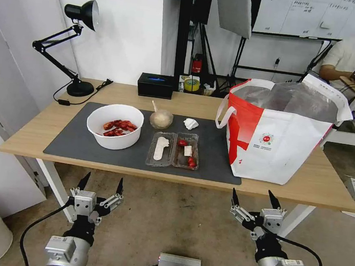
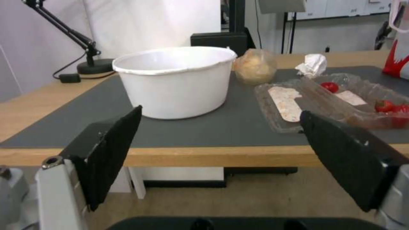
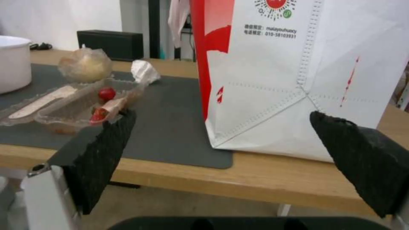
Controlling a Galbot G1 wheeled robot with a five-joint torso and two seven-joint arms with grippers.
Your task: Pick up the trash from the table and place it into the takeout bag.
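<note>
Waiting short of the tabletop (image 1: 37, 135), both grippers' jaws spread and empty; next call: reach for bowl (image 1: 115, 125), lift into takeout bag (image 1: 278, 135)

Ahead of my left gripper (image 1: 101, 183), spread wide short of the table (image 1: 33, 135) edge, the white bowl (image 1: 115, 125) blocks the straight path; open mat lies between it and the clear tray (image 1: 173, 149). Ahead of my right gripper (image 1: 256, 197), the takeout bag (image 1: 276, 135) walls off the right side.
</note>
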